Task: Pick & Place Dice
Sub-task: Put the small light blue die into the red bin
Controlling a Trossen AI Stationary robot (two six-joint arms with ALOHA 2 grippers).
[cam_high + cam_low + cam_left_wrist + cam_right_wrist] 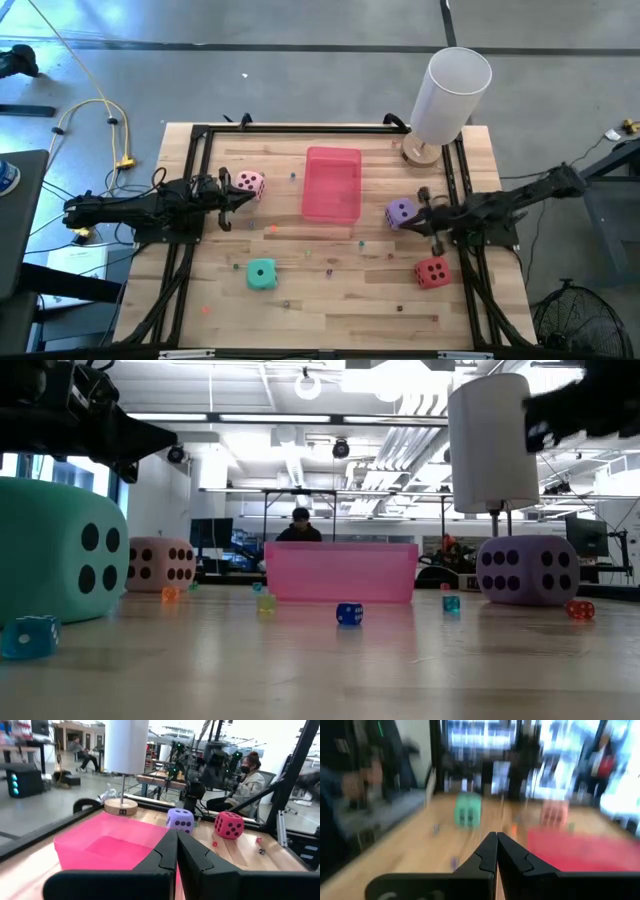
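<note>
Nearest the front edge of the desk, the teal die and the red die are seen lying apart, left and right. Further back, the left gripper is held beside the pale pink die and the right gripper just by the purple die, both with jaws pressed fully together and nothing gripped. Between them the pink tray is found, with a white lamp at the far right corner.
</note>
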